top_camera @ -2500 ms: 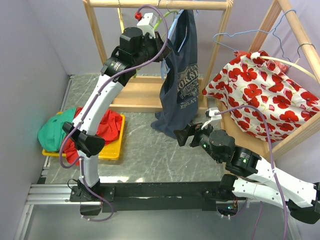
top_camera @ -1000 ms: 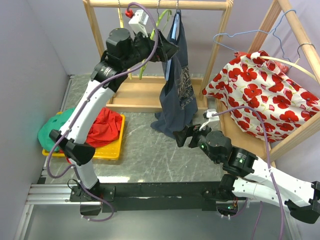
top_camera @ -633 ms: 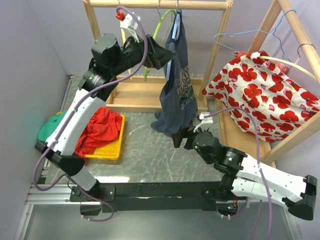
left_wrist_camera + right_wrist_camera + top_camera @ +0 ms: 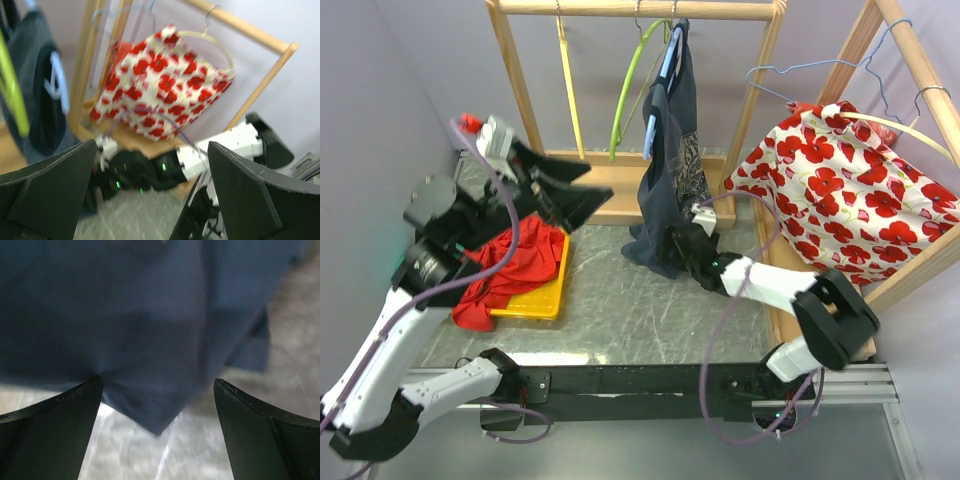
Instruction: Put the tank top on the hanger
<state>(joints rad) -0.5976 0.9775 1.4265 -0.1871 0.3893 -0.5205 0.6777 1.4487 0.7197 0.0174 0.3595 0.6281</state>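
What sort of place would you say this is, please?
Likely a lab mock-up of a laundry corner: wooden clothes rack holding the tank top, yellow tray with a red garment.

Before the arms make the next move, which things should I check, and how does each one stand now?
1. Hook of the hanger over the wooden rail: ok.
2. Both straps of the tank top on the hanger: cannot tell, the shirt hangs edge-on.
3. The left gripper open, empty, away from the rail: ok.
4. The right gripper open: ok.
5. The right gripper clear of the tank top: not ok, the hem hangs just in front of its fingers.
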